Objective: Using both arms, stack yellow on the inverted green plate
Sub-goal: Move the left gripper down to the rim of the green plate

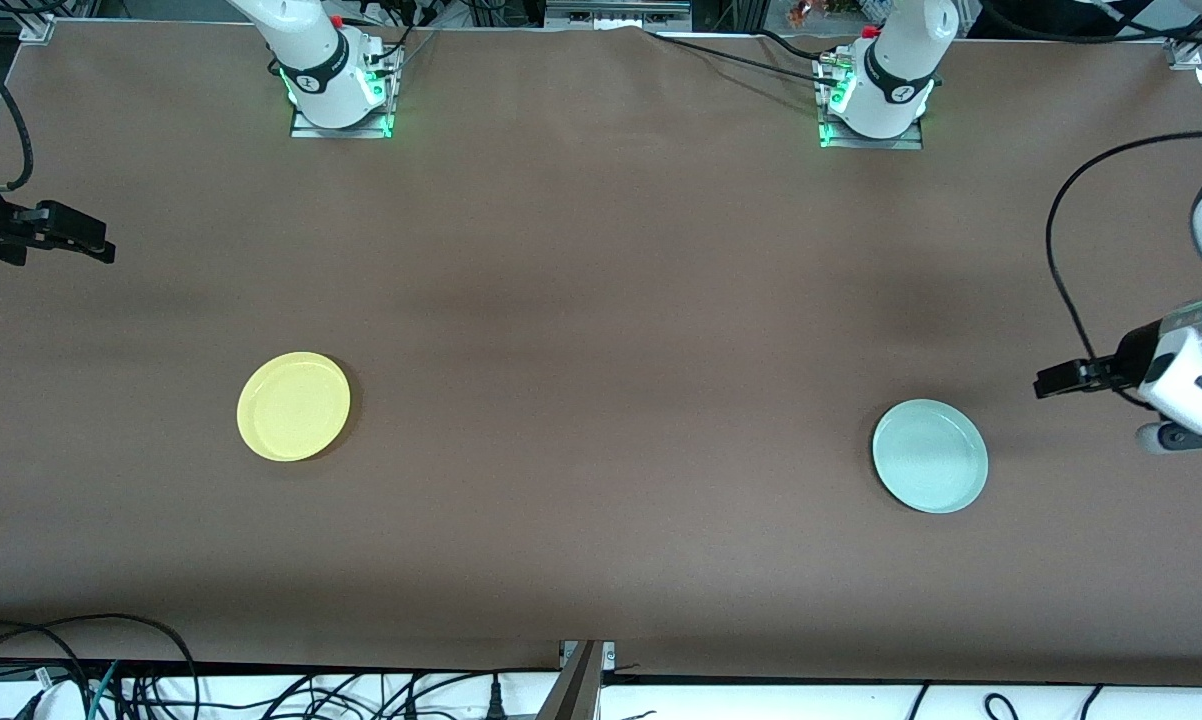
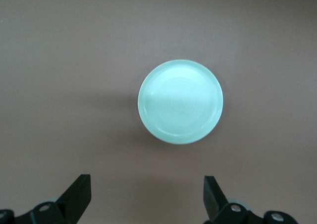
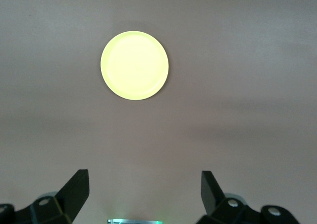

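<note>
So here's where we're at. Our left gripper [image 1: 1046,383] hangs in the air at the left arm's end of the table, fingers spread wide with nothing between them. The green plate [image 1: 930,456] lies flat on the brown table [image 1: 601,330] just off those fingertips, toward the middle of the table, and in the left wrist view it sits dead ahead of the open jaws [image 2: 181,101]. It looks to be rim-up right now, so we'd say the flip hasn't happened yet.

Our right gripper [image 1: 101,245] hovers at the right arm's end, fingers also parted and empty. The yellow [image 1: 293,406] is flat on the table well apart from it, and well apart from the green plate too.

What matters: each plate belongs to the arm at its own end, and the left one is much closer to its plate. Both plates are round, so no long axis to line up. We'd guess the left arm goes first, reaching in for the rim.
</note>
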Robot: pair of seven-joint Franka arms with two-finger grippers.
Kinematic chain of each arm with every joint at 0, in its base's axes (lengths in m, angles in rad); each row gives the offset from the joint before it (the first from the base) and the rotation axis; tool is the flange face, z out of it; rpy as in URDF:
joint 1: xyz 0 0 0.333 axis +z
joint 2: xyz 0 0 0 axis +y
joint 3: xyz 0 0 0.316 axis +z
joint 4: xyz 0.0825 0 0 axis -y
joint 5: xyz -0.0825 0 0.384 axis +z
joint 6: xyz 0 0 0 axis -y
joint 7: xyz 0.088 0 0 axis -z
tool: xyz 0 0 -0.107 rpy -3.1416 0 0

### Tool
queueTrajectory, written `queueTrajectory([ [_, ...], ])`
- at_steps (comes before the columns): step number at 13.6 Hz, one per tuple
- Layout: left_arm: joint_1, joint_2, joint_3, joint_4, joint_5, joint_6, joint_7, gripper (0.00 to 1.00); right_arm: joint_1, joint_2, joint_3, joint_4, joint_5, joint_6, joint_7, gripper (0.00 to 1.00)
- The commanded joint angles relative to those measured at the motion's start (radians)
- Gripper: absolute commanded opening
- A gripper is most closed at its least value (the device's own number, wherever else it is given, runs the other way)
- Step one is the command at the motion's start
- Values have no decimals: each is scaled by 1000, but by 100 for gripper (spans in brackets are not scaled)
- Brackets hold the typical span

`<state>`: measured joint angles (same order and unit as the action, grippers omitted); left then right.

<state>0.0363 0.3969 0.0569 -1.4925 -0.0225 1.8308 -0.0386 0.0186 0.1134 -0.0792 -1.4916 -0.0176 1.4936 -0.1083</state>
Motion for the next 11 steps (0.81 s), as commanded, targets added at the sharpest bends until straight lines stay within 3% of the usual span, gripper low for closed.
queueTrajectory([
  [1,-3,69,4,-61,-16,123,-10,100,-2,11,1,24,15,-6,-5,100],
  [7,43,291,4,-92,-28,364,-14,100,-2,11,1,24,15,-6,-4,100],
  [11,40,322,4,-100,-28,377,-12,100,-3,11,-1,24,15,-6,-4,100],
])
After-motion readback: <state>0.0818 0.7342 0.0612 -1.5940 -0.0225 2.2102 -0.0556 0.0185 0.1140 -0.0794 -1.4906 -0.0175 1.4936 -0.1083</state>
